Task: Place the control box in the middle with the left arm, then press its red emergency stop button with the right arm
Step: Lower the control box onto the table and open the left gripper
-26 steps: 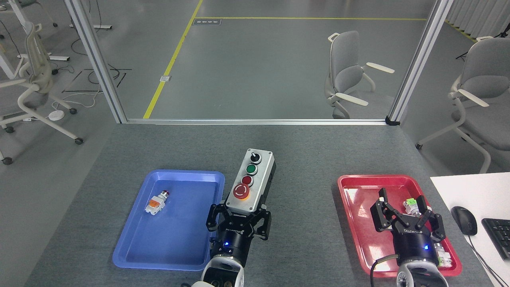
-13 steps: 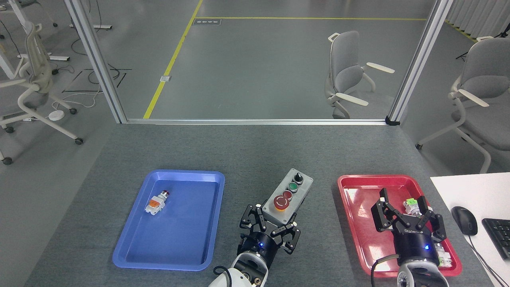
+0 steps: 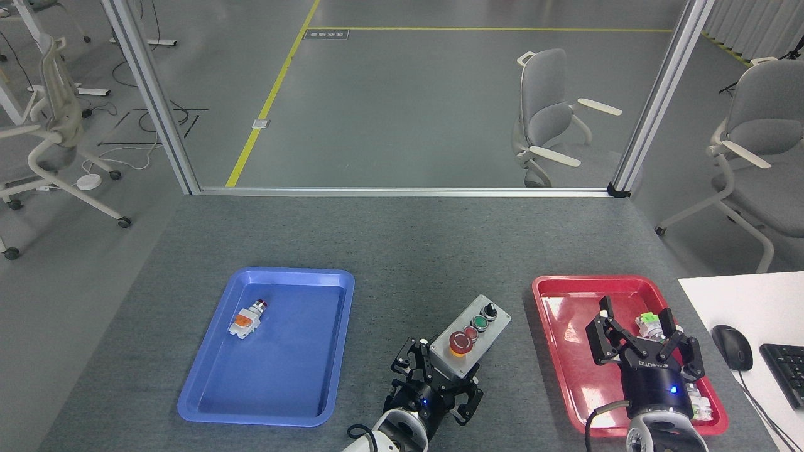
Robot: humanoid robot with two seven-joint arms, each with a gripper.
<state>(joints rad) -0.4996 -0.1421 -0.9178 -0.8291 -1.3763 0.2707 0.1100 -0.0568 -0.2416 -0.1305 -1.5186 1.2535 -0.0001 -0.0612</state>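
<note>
Control box (image 3: 468, 339) now between the blue tray (image 3: 207, 392) and the red tray (image 3: 553, 326), over bare grey tabletop (image 3: 402, 251), closer to the red side. One second back: beside the blue tray's right rim, standing taller in view. Half a second back: partway across and lower. Now further right, lower again, and swung so the button row runs diagonally up to the right: red emergency stop button (image 3: 461, 343) nearest the robot, then small red, green, black knob farthest. Left gripper (image 3: 436, 383) at the box's near end, fingers on either side of it, pinching the box. Cannot tell from this view whether the base is on the felt or just above it. Right gripper (image 3: 641, 348) unchanged across all three pictures: over the red tray, jaws spread, holding nothing, small white-and-green parts (image 3: 650, 323) just behind it. Loose orange-and-white push-button (image 3: 246, 319) in the blue tray untouched. Judgement: transfer nearly done, placement step at or near its end; release and left-arm retreat yet to come. Press not started. Mushroom head faces up and sits at the robot-side end, so reachable from the right once the left gripper clears. Risk: box nudged or rotated on release, shifting the target; left fingers close to the button, so little room for the right arm before retreat.
</note>
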